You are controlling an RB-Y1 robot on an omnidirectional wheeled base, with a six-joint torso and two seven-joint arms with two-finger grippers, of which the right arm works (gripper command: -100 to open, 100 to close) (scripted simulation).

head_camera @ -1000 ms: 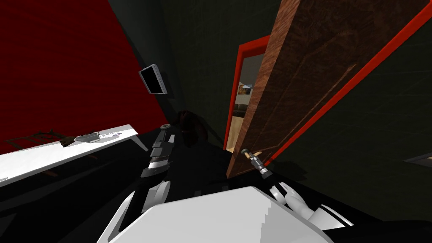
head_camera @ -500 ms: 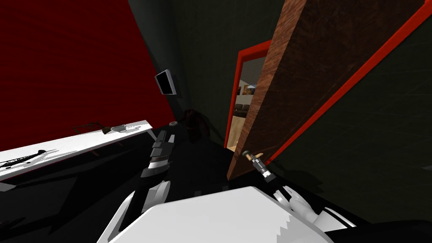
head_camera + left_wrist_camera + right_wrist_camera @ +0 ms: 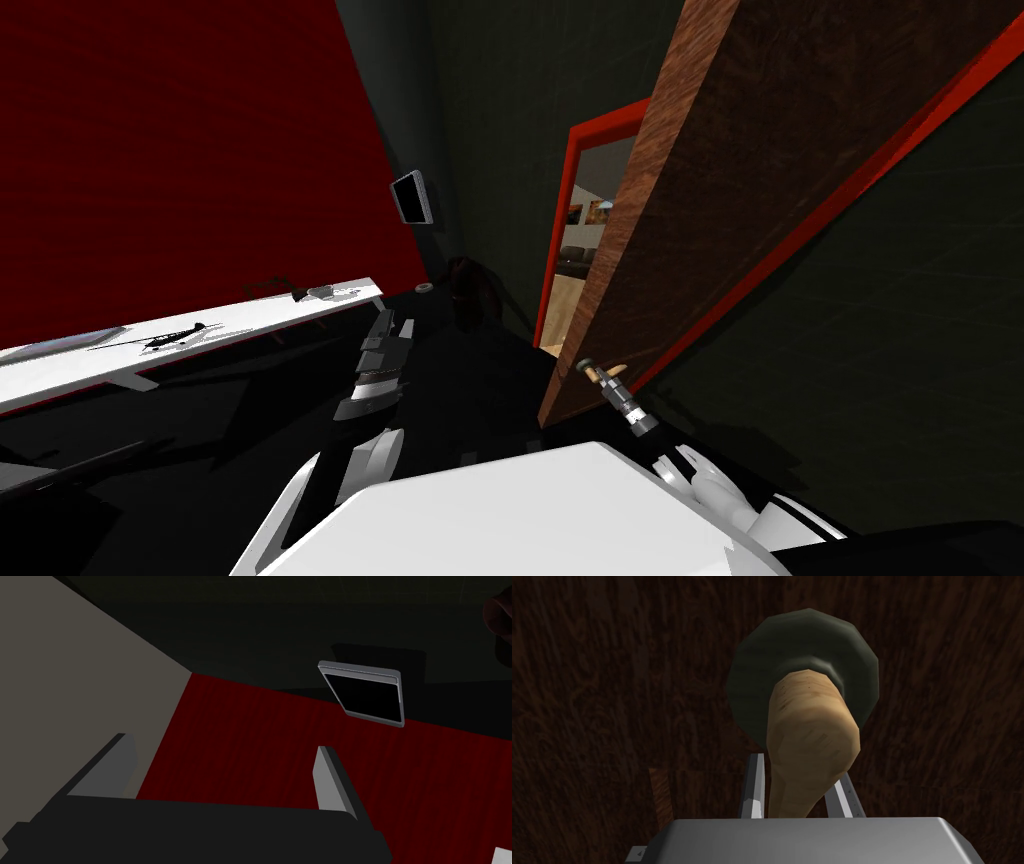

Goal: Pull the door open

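As the door (image 3: 720,200) hangs ajar, right claw (image 3: 799,778) clamps its handle (image 3: 807,741).

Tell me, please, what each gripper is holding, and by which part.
The right gripper clamps the tan door handle by the lever near its neck; the left gripper is open, holding nothing.

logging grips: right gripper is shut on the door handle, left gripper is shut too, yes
No. The left gripper is open, its fingers standing apart in the left wrist view. The right gripper is shut on the door handle, as you said.
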